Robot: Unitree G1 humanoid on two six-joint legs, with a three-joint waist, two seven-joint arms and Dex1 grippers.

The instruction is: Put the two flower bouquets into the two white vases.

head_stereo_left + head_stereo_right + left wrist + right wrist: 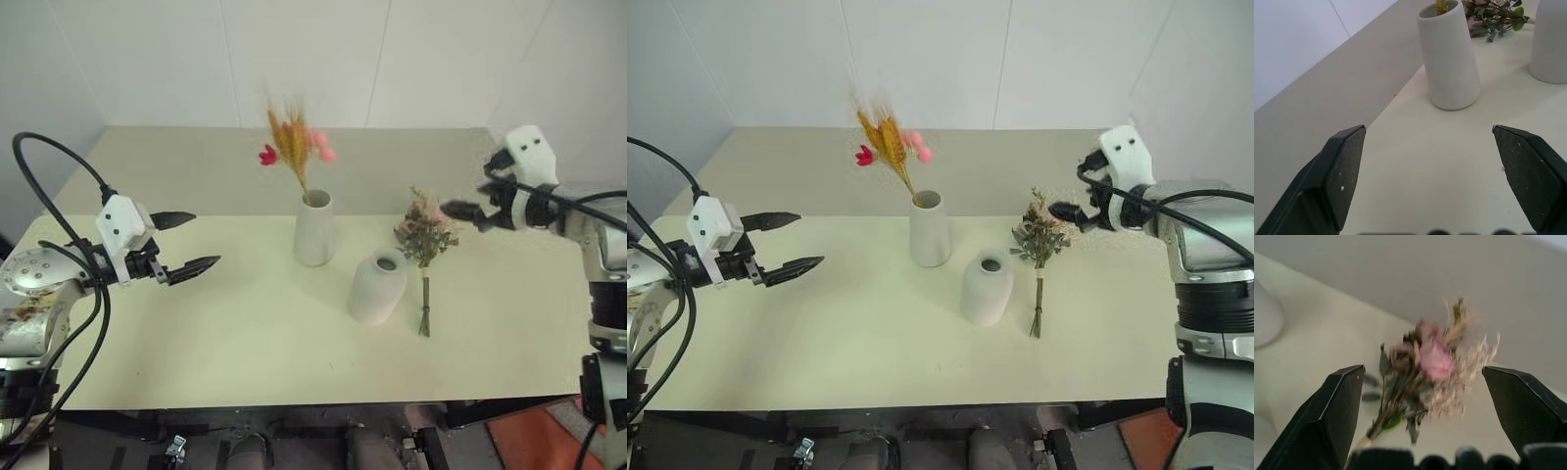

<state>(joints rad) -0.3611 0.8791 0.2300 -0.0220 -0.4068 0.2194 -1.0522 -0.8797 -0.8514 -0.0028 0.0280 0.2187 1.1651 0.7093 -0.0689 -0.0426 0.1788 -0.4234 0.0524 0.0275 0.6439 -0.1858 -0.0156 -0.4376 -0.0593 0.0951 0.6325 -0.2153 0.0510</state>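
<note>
Left eye view: tall white vase (pixel 314 230) stands mid-table w/ the wheat bunch (pixel 292 145) already in it, stalks leaning toward 11 o'clock, pink/red blooms at top. Short rounded vase (pixel 377 286) sits just at 4 o'clock of the tall one, upright, mouth empty. Rose bouquet (pixel 424 240) lies flat on the table (pixel 245 343) just at 3 o'clock of the short vase, heads toward 12, stems toward 6; not in any vase. Right gripper (pixel 458 210) hovers near the rose heads at their 2 o'clock, jaws wide, holding nothing; right wrist view has blooms between the fingers (pixel 1332 411), not touching. Left gripper (pixel 186 242) at 9 o'clock of the tall vase, well apart, jaws wide, empty.
</note>
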